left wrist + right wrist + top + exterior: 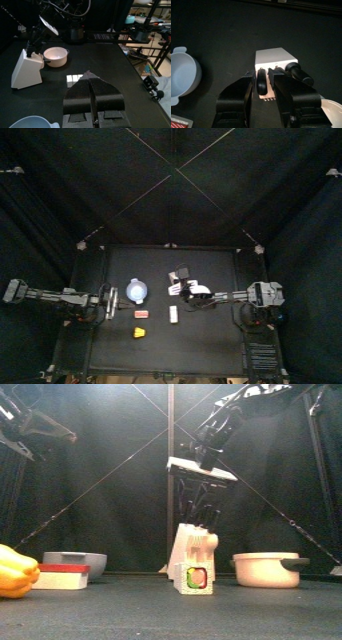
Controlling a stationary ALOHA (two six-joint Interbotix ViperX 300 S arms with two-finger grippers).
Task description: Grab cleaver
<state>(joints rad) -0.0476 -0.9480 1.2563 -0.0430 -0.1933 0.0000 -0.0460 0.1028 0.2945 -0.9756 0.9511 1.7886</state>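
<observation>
Yellow pepper-like piece point(12, 572) sits closest to the front cam, w/ a red block point(64, 576) just beside it, both well off to one side of the working jaws. We see the right gripper point(264, 75) hanging tips-down over the white knife block point(190, 547). Its jaws are released and stand either side of a dark handle end poking from the block top. We take that for the cleaver point(260, 88): blade hidden in its slot, not lifted. A 2nd black handle point(298, 73) sticks out just outside one jaw. Grey-blue bowl point(181, 70) lies further out on one side, white pot point(265, 570) on the other. Left gripper point(91, 77) rests far from the block, jaws clenched on nothing.
</observation>
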